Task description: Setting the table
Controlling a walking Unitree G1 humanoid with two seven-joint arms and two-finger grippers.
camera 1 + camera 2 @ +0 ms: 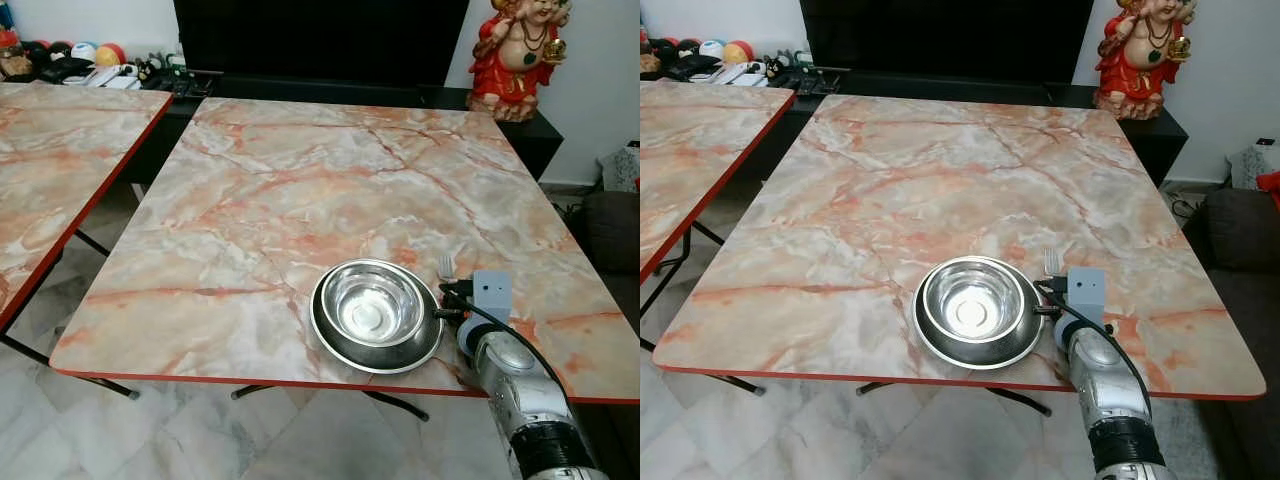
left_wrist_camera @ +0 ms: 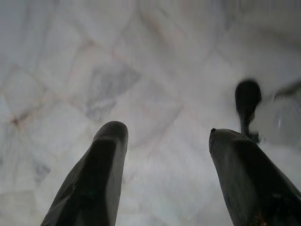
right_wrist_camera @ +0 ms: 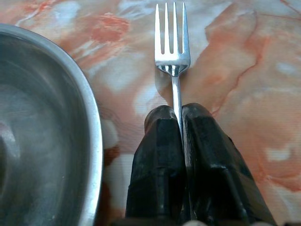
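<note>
Marble-patterned table (image 1: 300, 190), edged in red, is seen spread beneath the right gripper (image 3: 180, 123), with a second table of the same pattern (image 1: 50, 170) well apart on the far side from that gripper. Steel bowl (image 1: 377, 312) is set near the table's front edge, just beside the right gripper and on its inner side; the bowl's rim (image 3: 91, 136) is seen close alongside the black fingers (image 3: 160, 160). Between those fingers, which are pressed together on its handle, a fork (image 3: 172, 44) is pinched; its tines are pointed straight ahead of the fingertips, and it is held low over the marble, though contact with the surface cannot be told. The left gripper (image 2: 164, 141) is held over pale floor tiles (image 2: 117, 70), its fingers spread wide apart with nothing between them.
</note>
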